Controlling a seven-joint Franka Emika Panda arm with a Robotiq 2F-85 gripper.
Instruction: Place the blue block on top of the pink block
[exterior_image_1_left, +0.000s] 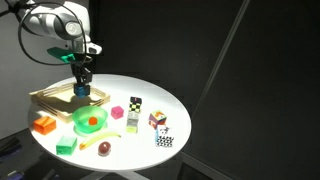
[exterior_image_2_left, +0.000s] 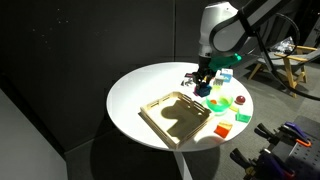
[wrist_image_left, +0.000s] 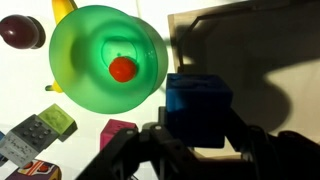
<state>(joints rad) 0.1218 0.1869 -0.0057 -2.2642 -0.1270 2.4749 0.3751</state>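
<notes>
We see the gripper (exterior_image_1_left: 81, 84) closed on the blue block (exterior_image_1_left: 81, 91), with a finger pressed to each of two opposite sides; the wrist view shows this most plainly, the blue block (wrist_image_left: 197, 106) sitting squarely between the dark fingers (wrist_image_left: 243, 140). In both exterior views the arm reaches down over the round white surface (exterior_image_1_left: 150, 90), and the held block hangs at the corner of the wooden tray (exterior_image_1_left: 52, 98) nearest the green bowl (exterior_image_1_left: 90, 121). The block is clear of the tray, not touching it. The pink block (exterior_image_1_left: 118, 113) rests on the surface just beside the bowl, apart from the blue block, and its top is bare; in the wrist view the pink block (wrist_image_left: 118, 130) shows just below the bowl's rim, left of the gripper. A small red-orange ball (wrist_image_left: 122, 68) lies in the bowl. Near the surface's edge in an exterior view we also note an orange block (exterior_image_1_left: 43, 125), a light green cube (exterior_image_1_left: 66, 145) and several patterned cubes (exterior_image_1_left: 157, 120).
</notes>
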